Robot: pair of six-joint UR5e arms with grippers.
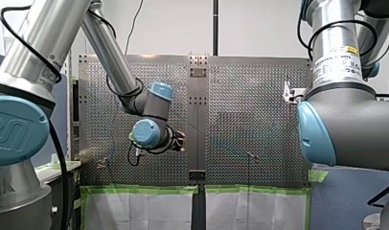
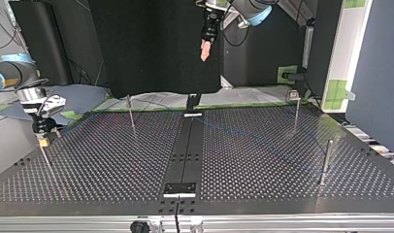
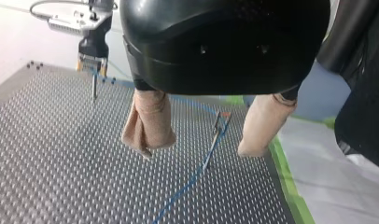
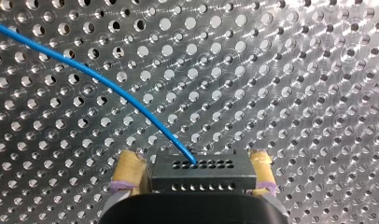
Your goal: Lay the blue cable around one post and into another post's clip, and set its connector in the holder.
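The thin blue cable (image 4: 108,86) ends in a black connector (image 4: 199,175). My right gripper (image 4: 194,169) is shut on that connector, its yellow pads (image 4: 129,170) pressing on both sides, above the perforated table. At the top view's left the same gripper (image 2: 42,140) hangs over a thin post (image 2: 47,160). In the left wrist view the cable (image 3: 187,184) runs from my right gripper (image 3: 92,65) to a clip-topped post (image 3: 219,126) and on. My left gripper (image 3: 197,150) hangs open and empty above the table, beige pads (image 3: 148,126) apart, also seen high up (image 2: 204,53).
More thin posts stand on the plate: one left of the middle (image 2: 132,116), one at the back right with a small block on top (image 2: 296,109), one at the right (image 2: 326,162). A black strip (image 2: 185,155) runs down the plate's middle. Green tape (image 3: 285,172) marks the table edge.
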